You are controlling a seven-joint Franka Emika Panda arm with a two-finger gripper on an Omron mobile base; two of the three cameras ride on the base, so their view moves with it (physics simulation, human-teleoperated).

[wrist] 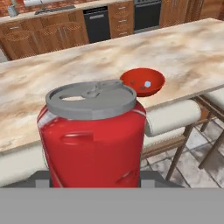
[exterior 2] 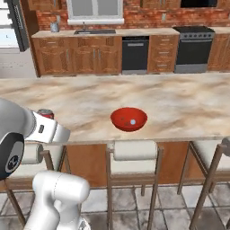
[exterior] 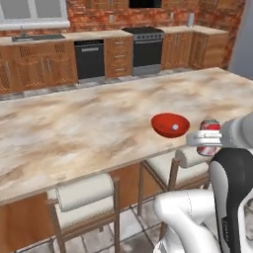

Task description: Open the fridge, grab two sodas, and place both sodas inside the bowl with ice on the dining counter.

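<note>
My gripper is shut on a red soda with a silvery-grey top, and holds it upright. The can hangs by the near edge of the dining counter, above a stool. The red bowl rests on the counter close to that edge, a short way from the can, with a small white ice piece inside. From the other side the soda is left of the bowl. In the hand view the soda is up close, with the bowl behind it. A strip of the fridge shows white inside.
Cream-cushioned stools line the near side of the counter. The wall counter with sink, dishwasher and stove runs along the brick back wall. Bare stone top spreads around the bowl.
</note>
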